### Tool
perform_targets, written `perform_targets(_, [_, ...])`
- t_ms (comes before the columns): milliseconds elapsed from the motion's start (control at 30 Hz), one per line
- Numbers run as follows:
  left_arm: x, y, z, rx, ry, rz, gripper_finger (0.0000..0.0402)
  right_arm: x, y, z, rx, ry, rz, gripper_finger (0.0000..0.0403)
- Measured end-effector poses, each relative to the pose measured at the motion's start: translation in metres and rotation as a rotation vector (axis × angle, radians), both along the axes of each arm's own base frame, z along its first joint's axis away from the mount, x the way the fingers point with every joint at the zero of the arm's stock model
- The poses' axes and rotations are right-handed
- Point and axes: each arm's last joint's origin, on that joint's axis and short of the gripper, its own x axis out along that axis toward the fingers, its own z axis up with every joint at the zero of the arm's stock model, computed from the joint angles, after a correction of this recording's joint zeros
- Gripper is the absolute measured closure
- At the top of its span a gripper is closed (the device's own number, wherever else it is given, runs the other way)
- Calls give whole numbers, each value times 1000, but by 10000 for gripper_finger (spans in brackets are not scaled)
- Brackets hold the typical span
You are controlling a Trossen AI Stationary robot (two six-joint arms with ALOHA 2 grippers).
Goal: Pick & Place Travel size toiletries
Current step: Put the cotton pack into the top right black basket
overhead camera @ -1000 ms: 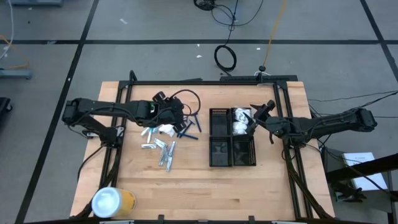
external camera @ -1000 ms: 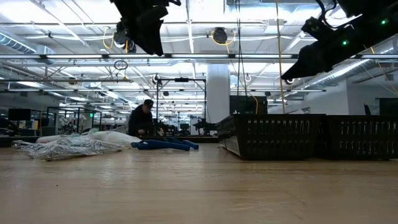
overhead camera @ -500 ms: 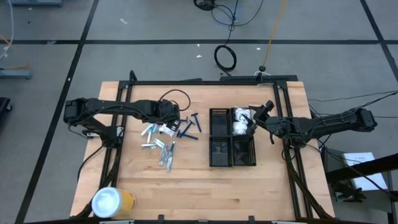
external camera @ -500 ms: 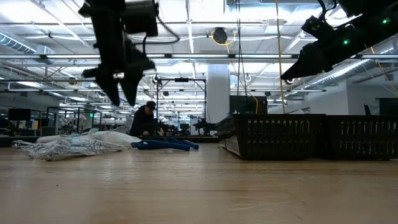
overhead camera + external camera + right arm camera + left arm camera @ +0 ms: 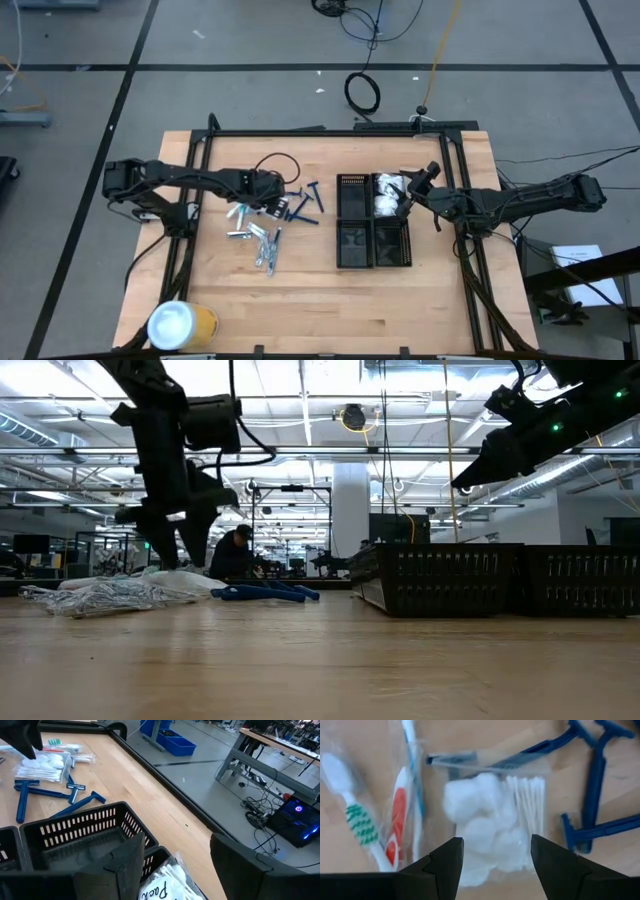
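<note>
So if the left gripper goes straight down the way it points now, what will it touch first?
Most likely the clear packet of cotton balls and swabs: it lies centred between the open fingers of the left gripper, with toothbrushes and blue razors off to the sides. How far above it the fingers hang is hard to judge.

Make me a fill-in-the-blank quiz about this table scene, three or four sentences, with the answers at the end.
1. The left end effector hangs open above a clear packet of cotton balls and cotton ____.
2. The plastic T-shaped razors lying on the wooden table are ____ in colour.
3. The right end effector is over the black gridded ____.
4. The yellow cylinder near the table's corner has a ____ lid.

Missing words: swabs; blue; trays; white
</note>
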Motion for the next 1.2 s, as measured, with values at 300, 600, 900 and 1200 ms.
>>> perform_targets(300, [-4, -1, -4, -5, 19, 4, 174, 1, 1, 0, 16, 1, 35, 190])
perform_targets(600, [-5, -1, -5, -8, 32, 5, 277, 1, 1, 0, 19, 1, 40, 190])
perform_targets(900, [-5, -1, -5, 1, 40, -28, 393, 1, 1, 0, 19, 1, 40, 190])
perform_targets(1200, [11, -3, 16, 70, -29, -157, 401, 1, 1, 0, 19, 1, 40, 190])
